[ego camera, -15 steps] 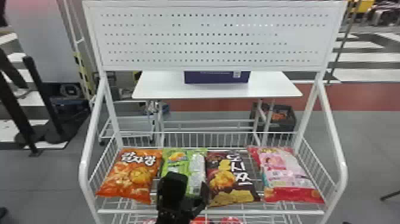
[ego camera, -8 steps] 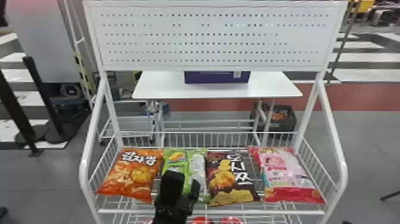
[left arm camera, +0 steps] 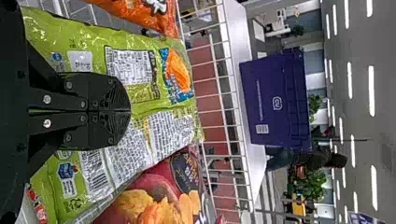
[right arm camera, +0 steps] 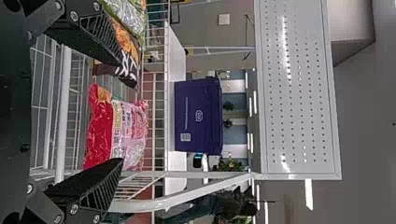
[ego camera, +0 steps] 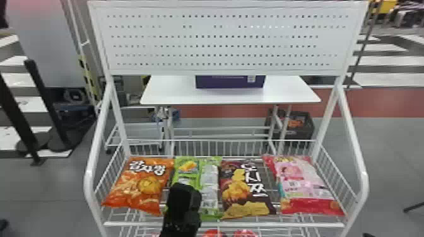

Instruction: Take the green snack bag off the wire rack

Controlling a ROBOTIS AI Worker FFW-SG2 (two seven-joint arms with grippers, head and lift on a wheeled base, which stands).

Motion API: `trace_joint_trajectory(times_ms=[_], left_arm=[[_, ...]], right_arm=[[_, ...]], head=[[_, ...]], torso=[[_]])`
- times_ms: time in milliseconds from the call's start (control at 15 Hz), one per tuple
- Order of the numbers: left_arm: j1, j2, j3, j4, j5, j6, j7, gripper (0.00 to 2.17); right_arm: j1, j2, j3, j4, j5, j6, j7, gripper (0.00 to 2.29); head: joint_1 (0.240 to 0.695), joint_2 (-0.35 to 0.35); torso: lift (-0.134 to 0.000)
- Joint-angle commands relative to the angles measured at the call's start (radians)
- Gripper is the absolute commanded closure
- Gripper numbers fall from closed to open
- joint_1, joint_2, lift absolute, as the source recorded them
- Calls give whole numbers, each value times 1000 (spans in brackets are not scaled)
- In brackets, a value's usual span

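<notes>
Orange packaging marks the leftmost bag (ego camera: 138, 186) on the wire rack (ego camera: 227, 224). Beside it lies the green snack bag (ego camera: 209, 176), with the left gripper (ego camera: 185, 189) over it, arm in from the bottom edge, fingers together; I cannot tell if they pinch the bag. Next come a brown bag (ego camera: 244, 189) and a pink bag (ego camera: 303, 186). The right gripper (right arm camera: 122, 111) is spread wide in its wrist view.

- Head view: bright, even; board (ego camera: 227, 41) pale at 12 o'clock
- Left wrist view: ceiling strips (left arm camera: 371, 91) glow, green bag (left arm camera: 170, 128) glints
- Right wrist view: board streaked with glare
</notes>
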Motion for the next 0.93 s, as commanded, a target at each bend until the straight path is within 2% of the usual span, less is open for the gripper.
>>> trace_joint_trajectory(times_ms=[0,533,867], left_arm=[[15,1,3,-23,-1,-3,0,1804],[64,10,5,-149,20,-27,32,1804],[126,45,9,-291,37,-46,51,1804]], right_arm=[[0,0,0,0,-1,-1,0,167],[5,0,0,-5,-1,-7,-2,167],[9,-3,-1,-11,-1,-13,-2,167]], head=[[499,0],[499,0],[499,0]], torso=[[0],[0],[0]])
